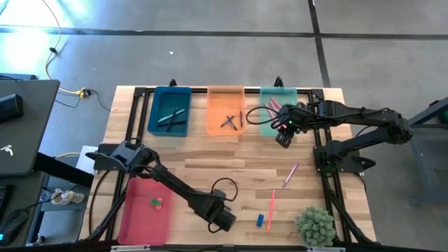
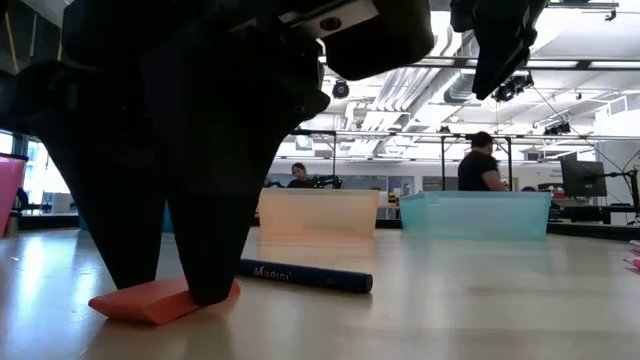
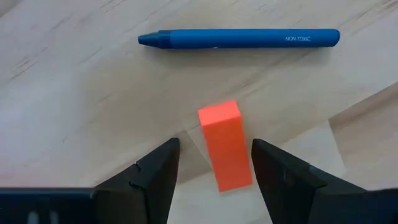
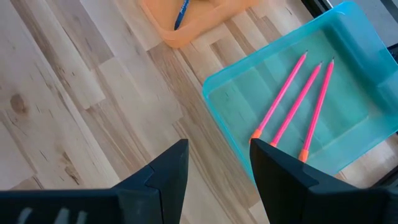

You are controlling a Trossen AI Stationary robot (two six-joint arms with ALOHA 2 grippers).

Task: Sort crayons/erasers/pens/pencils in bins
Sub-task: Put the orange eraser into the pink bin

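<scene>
At the lower middle of the high view, the left hand (image 3: 211,177) stands on the desk (image 1: 210,164) with its fingers spread either side of an orange eraser (image 3: 225,144), not clenched on it. A blue crayon (image 3: 239,38) lies just beyond. The right hand (image 4: 217,177) hovers released over the mint green bin (image 4: 348,81), upper right, which holds three pink pencils (image 4: 295,99).

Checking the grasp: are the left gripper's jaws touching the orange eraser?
Apart. The left wrist view shows wood between each jaw of the left gripper and the orange eraser.
</scene>
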